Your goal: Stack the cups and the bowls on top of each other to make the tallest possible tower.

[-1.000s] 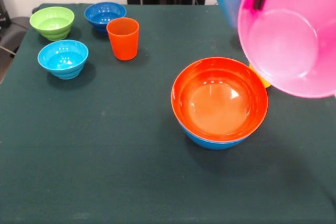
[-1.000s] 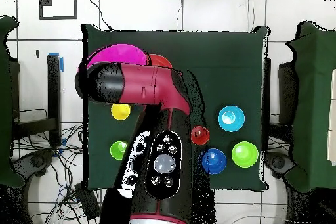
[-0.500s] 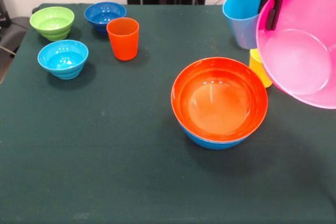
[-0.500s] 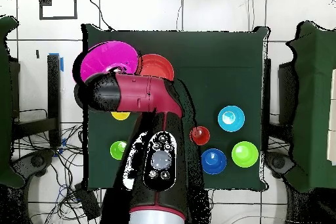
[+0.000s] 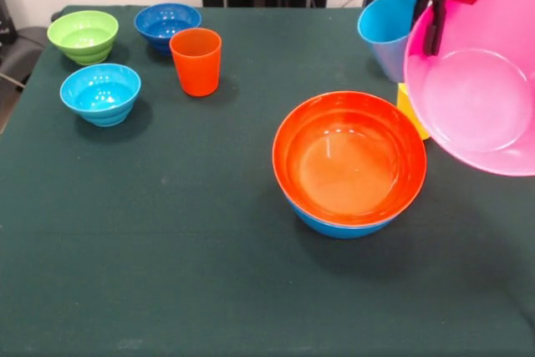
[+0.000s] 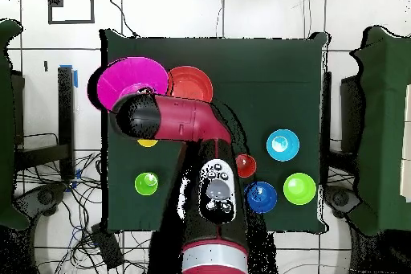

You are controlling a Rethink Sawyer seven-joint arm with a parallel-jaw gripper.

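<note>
Tilting toward the camera, the pink bowl (image 5: 478,81) is being held by its rim in the gripper (image 5: 433,22), clear of the table (image 5: 167,232). Below and beside the gripper, the orange bowl (image 5: 349,156) is sitting nested in the blue bowl (image 5: 334,225); the light blue cup (image 5: 384,31) is held in the gripper with the pink bowl.

Pink bowl (image 5: 476,81); orange bowl (image 5: 349,156) nested on blue bowl (image 5: 338,225). Small bowls: green (image 5: 83,35), dark blue (image 5: 167,22), light blue (image 5: 100,93). Orange cup (image 5: 196,60). Dark green tablecloth (image 5: 167,248).

Gripper (image 5: 432,14) holds tilted pink bowl (image 5: 476,81) (rim pinched).
</note>
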